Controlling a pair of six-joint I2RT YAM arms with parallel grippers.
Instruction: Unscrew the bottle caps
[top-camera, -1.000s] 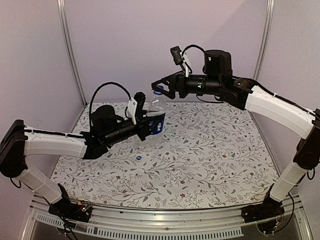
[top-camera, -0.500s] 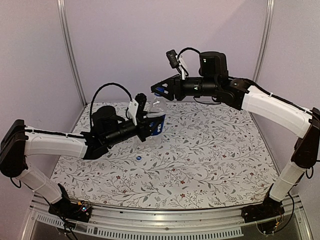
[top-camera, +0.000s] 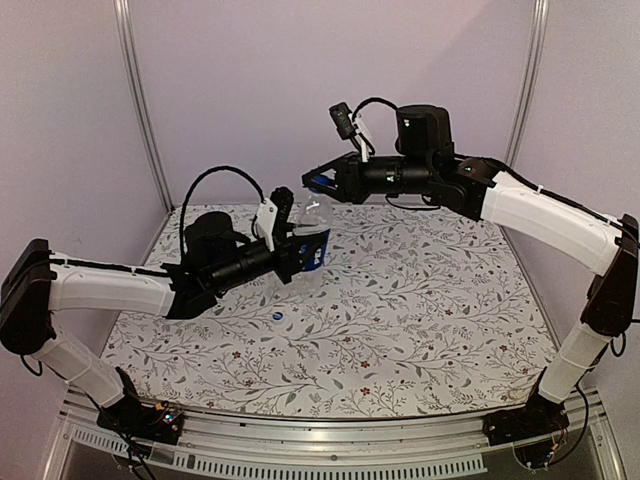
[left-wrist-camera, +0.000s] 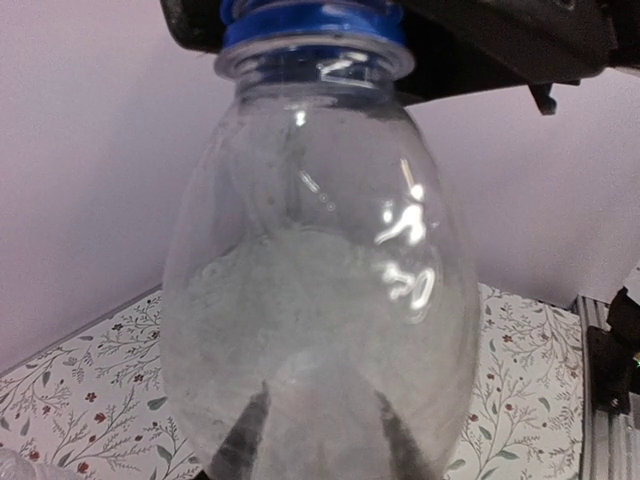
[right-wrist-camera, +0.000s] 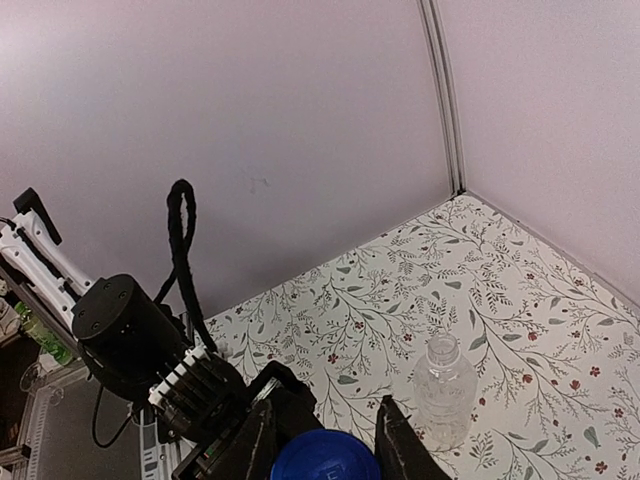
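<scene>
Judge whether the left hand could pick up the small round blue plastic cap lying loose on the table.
Probably not yet: the left hand is shut on the clear plastic bottle with the dark blue label. The loose blue cap itself lies uncovered nearby.

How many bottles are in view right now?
2. The labelled bottle is clamped in the jaws of the left gripper. The plain bottle, uncapped, stands on the table and is clear only in the right wrist view. Others could be hidden behind the arms.
</scene>
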